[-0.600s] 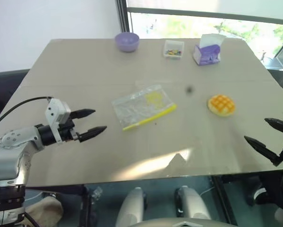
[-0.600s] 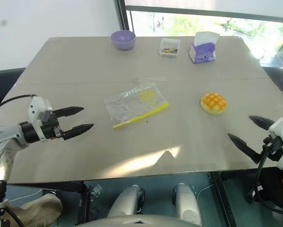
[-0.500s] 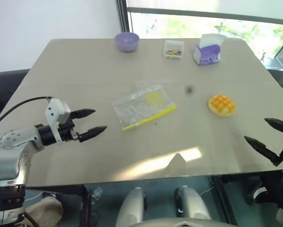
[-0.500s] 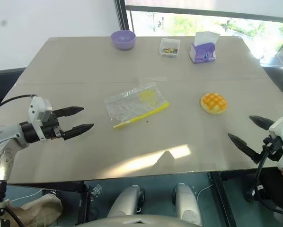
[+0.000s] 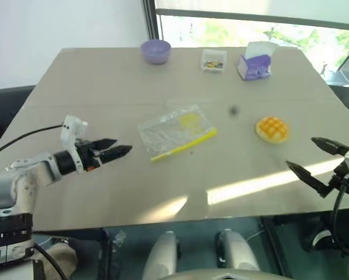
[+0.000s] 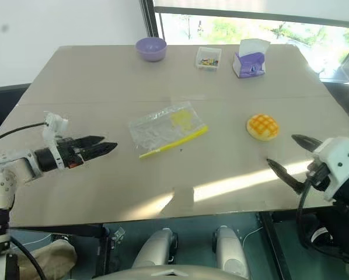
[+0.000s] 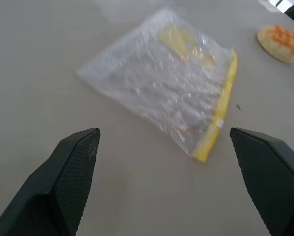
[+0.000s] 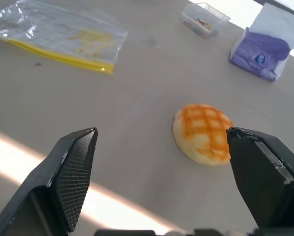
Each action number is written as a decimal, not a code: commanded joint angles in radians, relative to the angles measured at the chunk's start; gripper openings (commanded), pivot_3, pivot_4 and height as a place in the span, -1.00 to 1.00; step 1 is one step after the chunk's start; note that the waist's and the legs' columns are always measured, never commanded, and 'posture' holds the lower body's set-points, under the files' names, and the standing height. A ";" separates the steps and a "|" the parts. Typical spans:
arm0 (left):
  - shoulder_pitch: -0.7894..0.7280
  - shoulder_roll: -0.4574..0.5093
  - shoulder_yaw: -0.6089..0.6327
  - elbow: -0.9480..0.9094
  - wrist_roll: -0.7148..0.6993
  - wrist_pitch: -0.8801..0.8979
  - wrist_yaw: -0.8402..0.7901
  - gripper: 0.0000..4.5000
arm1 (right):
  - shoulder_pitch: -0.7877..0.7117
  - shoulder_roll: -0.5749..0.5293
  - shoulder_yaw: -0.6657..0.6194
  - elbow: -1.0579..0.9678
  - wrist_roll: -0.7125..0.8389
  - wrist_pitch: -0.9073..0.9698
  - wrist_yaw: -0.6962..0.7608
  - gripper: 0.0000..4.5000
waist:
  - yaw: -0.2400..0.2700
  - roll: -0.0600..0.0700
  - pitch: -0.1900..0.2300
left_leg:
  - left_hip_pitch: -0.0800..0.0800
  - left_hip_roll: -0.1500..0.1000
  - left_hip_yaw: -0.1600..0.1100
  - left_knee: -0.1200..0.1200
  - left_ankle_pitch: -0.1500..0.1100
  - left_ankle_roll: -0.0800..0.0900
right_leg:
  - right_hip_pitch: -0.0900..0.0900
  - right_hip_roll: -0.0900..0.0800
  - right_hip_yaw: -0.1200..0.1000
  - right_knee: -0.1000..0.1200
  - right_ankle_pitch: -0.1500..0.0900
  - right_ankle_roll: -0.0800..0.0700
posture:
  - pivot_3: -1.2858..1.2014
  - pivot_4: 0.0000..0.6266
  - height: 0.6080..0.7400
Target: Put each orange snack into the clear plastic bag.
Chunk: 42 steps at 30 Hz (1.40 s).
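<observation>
While my two arms hang over the near edge of the table point(image 5: 75, 81), my left gripper point(image 5: 117, 153) has its two black fingers spread wide, and nothing is between them. It points at the clear plastic bag point(image 5: 175, 131), but it is a bit away from it and does not touch it. The bag lies flat in the middle of the table. Its yellow zip strip point(image 5: 185, 144) runs along the edge that is closer to me. Something yellow shows through the thin plastic near its far corner.

My right gripper point(image 6: 291, 158) is open wide too, and it holds nothing. It points at the orange snack point(image 6: 262, 126), which sits on the table to the right of the bag, well apart from it. The snack is round and puffy, with a darker criss-cross pattern on top. My right fingers are near it but not touching.

At the far side of the table there is a purple bowl point(image 5: 156, 51), a small clear box point(image 5: 213, 60) with bits of many colours in it, and a purple tissue box point(image 5: 255, 60) with a white tissue sticking up. A bright stripe of sunlight lies across the table close to me.
</observation>
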 commanded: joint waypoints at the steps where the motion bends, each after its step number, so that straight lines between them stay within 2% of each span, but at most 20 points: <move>1: -0.116 -0.031 0.001 0.045 -0.088 0.294 0.093 0.99 | -0.054 0.008 0.081 -0.071 0.007 0.007 -0.047 1.00 | 0.002 0.000 0.000 | 0.000 0.000 0.000 0.000 0.000 0.000 | 0.000 0.000 0.000 0.000 0.000 0.000 | 0.03 -0.52 1.00; 5: -0.250 -0.162 0.037 0.137 -0.057 0.470 0.256 0.99 | -0.094 0.015 0.203 -0.125 -0.036 0.011 -0.091 1.00 | 0.003 0.000 0.000 | -0.001 -0.001 -0.001 0.000 0.000 0.000 | -0.001 0.000 0.000 0.001 0.002 -0.002 | 0.03 -0.52 1.00; 8: -0.318 -0.243 0.084 0.178 -0.013 0.552 0.361 0.99 | -0.100 0.021 0.242 -0.148 -0.051 0.015 -0.116 1.00 | 0.003 -0.002 0.000 | -0.003 -0.002 -0.002 0.001 0.000 0.000 | -0.003 0.000 -0.001 0.003 0.002 -0.003 | 0.03 -0.52 1.00; 13: -0.409 -0.448 0.181 0.257 0.094 0.571 0.558 0.99 | -0.078 0.043 0.278 -0.183 -0.078 0.012 -0.156 1.00 | 0.010 -0.001 -0.003 | -0.001 -0.003 -0.002 0.001 0.000 0.000 | -0.002 -0.001 0.000 0.003 0.002 -0.003 | 0.03 -0.52 1.00; 18: -0.472 -0.576 0.319 0.338 0.156 0.571 0.682 0.99 | -0.049 0.066 0.293 -0.215 -0.111 0.010 -0.196 1.00 | 0.018 0.002 -0.010 | 0.003 -0.004 -0.003 0.001 0.000 0.000 | 0.003 -0.002 -0.001 0.003 0.002 -0.002 | 0.03 -0.52 1.00; 19: -0.489 -0.600 0.345 0.353 0.168 0.571 0.703 0.76 | -0.044 0.070 0.295 -0.221 -0.118 0.010 -0.203 1.00 | 0.023 0.003 -0.012 | 0.003 -0.004 -0.003 0.001 0.000 0.000 | 0.004 -0.002 -0.001 0.003 0.001 -0.001 | 0.03 -0.52 1.00; 20: -0.507 -0.625 0.364 0.370 0.181 0.569 0.723 0.62 | -0.040 0.074 0.300 -0.225 -0.127 0.009 -0.209 1.00 | 0.027 0.004 -0.013 | 0.004 -0.004 -0.003 0.002 0.000 0.000 | 0.004 -0.002 -0.001 0.003 0.000 0.000 | 0.03 -0.52 1.00; 21: -0.519 -0.642 0.378 0.380 0.190 0.569 0.737 0.30 | -0.038 0.077 0.303 -0.228 -0.133 0.008 -0.214 1.00 | 0.027 0.004 -0.013 | 0.004 -0.004 -0.003 0.002 0.000 0.000 | 0.004 -0.002 -0.001 0.003 0.000 0.001 | 0.03 -0.52 1.00; 23: -0.541 -0.677 0.413 0.396 0.208 0.560 0.770 0.11 | -0.035 0.083 0.310 -0.228 -0.143 0.005 -0.220 1.00 | 0.030 0.004 -0.014 | 0.004 -0.004 -0.004 0.002 0.000 0.000 | 0.004 -0.002 -0.002 0.003 0.000 0.001 | 0.03 -0.52 1.00; 24: -0.551 -0.694 0.435 0.406 0.213 0.558 0.783 -0.10 | -0.034 0.087 0.321 -0.228 -0.151 0.003 -0.226 1.00 | 0.032 0.004 -0.014 | 0.004 -0.004 -0.004 0.002 0.000 0.000 | 0.005 -0.002 -0.002 0.003 0.000 0.001 | 0.03 -0.52 1.00; 25: -0.559 -0.709 0.456 0.411 0.221 0.560 0.796 -0.20 | -0.032 0.091 0.331 -0.227 -0.161 0.000 -0.230 1.00 | 0.033 0.004 -0.014 | 0.003 -0.005 -0.005 0.002 0.000 0.000 | 0.005 -0.003 -0.003 0.003 0.000 0.000 | 0.03 -0.52 1.00; 29: -0.575 -0.752 0.530 0.390 0.231 0.569 0.837 -0.96 | -0.029 0.093 0.409 -0.201 -0.272 -0.037 -0.258 1.00 | 0.031 0.003 -0.014 | 0.002 -0.007 -0.006 0.003 0.000 0.000 | 0.005 -0.005 -0.004 0.002 0.000 0.000 | 0.03 -0.52 1.00; 36: -0.628 -0.802 0.650 0.327 0.085 0.571 0.938 -0.96 | -0.085 0.088 0.524 -0.073 -0.465 -0.115 -0.286 1.00 | 0.027 0.002 -0.013 | 0.002 -0.008 -0.007 0.003 0.000 -0.001 | 0.005 -0.006 -0.005 0.002 0.000 0.000 | 0.03 -0.52 1.00; 42: -0.693 -0.854 0.729 0.276 -0.115 0.571 1.123 -0.96 | -0.273 0.115 0.737 0.246 -0.728 -0.308 -0.336 1.00 | 0.020 -0.007 -0.008 | -0.001 -0.008 -0.009 0.003 0.001 -0.001 | 0.003 -0.006 -0.007 0.002 0.001 0.000 | 0.03 -0.52 1.00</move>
